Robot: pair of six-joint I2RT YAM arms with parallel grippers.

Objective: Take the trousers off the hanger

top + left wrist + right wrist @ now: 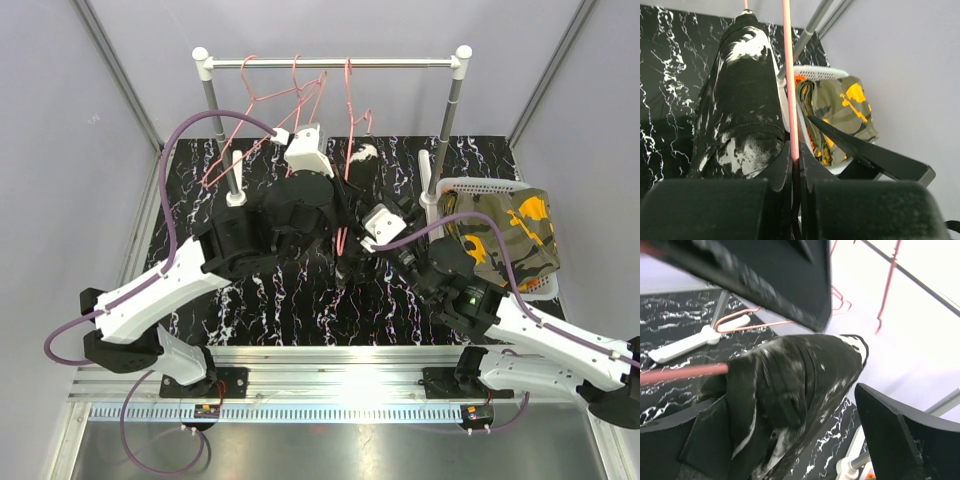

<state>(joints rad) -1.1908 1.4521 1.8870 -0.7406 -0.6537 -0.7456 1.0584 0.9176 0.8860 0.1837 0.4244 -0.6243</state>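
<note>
The hanger (788, 75) is clamped by the left gripper (795, 167). The black trousers (790, 385) are bracketed by the wide-spread right gripper (842, 357). Closing on them seems called for next.

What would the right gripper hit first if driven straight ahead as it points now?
The black white-splotched trousers draped on the pink hanger; they lie dead ahead, seen between the right gripper's open fingers. Depth unclear, but nothing shows nearer.

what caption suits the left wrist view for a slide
Left claw pinches the pink hanger carrying black-and-white trousers; camouflage trousers lie in the basket behind.
</note>
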